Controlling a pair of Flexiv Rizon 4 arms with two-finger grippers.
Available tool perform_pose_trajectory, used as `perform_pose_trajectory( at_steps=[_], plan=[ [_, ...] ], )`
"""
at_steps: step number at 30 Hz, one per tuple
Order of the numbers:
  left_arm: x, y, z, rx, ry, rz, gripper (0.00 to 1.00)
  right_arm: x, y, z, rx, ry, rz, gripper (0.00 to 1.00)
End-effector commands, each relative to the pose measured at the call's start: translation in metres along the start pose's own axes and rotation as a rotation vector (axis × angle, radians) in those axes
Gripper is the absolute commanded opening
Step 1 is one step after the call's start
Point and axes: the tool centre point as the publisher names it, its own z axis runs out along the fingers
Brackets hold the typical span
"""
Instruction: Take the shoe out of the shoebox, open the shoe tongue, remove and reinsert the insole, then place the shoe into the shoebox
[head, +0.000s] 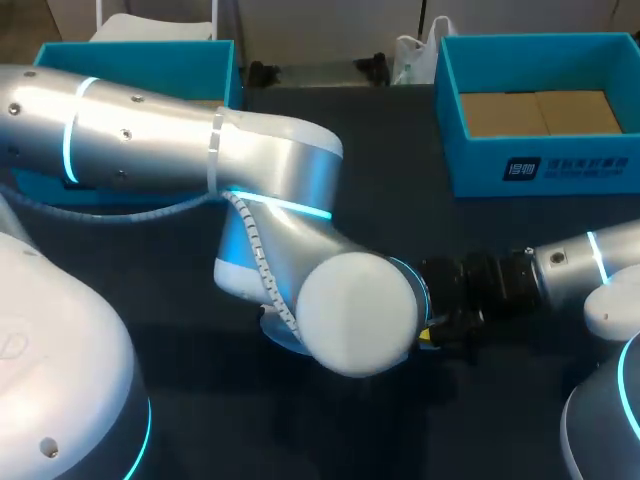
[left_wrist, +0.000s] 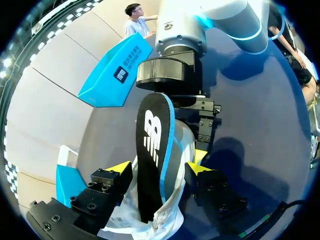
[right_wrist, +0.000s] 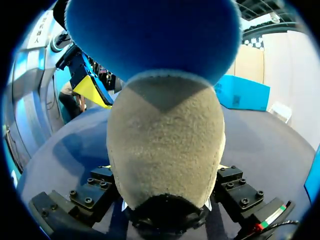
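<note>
Left wrist view showed the left gripper (left_wrist: 159, 170) clamped around the white shoe (left_wrist: 170, 220) above the table. The black insole (left_wrist: 152, 140) stood half out of it, the shoe held by the right gripper (right_wrist: 165, 197). Sliding the insole along the shoe's length, shoe held firm, seemed wisest.

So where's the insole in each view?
Head view: not visible, hidden behind the left arm.
Left wrist view: insole upright in the white shoe between the fingers.
Right wrist view: insole at the top.
Shared landmark: blue shoebox, head and left wrist views.
</note>
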Motion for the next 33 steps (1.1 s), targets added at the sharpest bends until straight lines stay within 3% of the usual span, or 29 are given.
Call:
perform_pose_trajectory(
  at_steps=[1,19,33],
  plan=[
    [0.005,-0.003,0.002,-0.005,-0.027,-0.003,0.68,0.002,0.000,0.001,0.004,-0.002,0.000,0.00],
    [-0.004,-0.003,0.011,-0.019,-0.055,-0.024,0.61,0.002,0.000,0.001,0.004,-0.002,0.000,0.00],
    [-0.003,-0.004,0.021,-0.031,-0.084,-0.018,0.62,0.002,0.000,0.001,0.004,-0.002,0.000,0.00]
  ],
)
